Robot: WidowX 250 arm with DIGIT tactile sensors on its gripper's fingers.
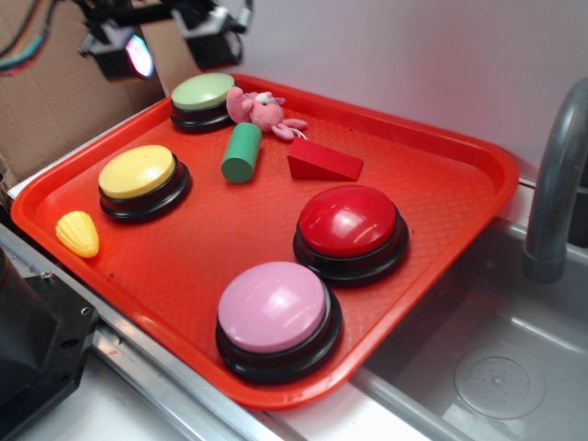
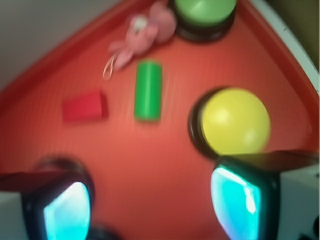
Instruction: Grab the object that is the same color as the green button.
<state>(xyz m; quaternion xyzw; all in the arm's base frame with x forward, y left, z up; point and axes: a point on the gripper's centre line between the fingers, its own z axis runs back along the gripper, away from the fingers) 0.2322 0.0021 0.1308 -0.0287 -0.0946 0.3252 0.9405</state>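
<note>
Approach step, judged: nothing grasped yet. Gripper (image 2: 147,210) open, empty, pads (image 2: 67,212) wide apart at the wrist view's lower edge, high above the tray (image 1: 441,156). Green cylinder (image 1: 242,152) lying on its side, at about 5 o'clock from the green button (image 1: 202,92), just beside the pink plush toy (image 1: 265,111), near the red wedge (image 1: 323,162) at its 3 o'clock. Next, probably: centre over the cylinder, straddle its narrow width, descend, close. Exterior view alone shows the red button (image 1: 350,220), pink button (image 1: 274,308), yellow corn (image 1: 77,233) and sink (image 1: 514,367); both views, the wrist one blurred, show the jaw opening.
</note>
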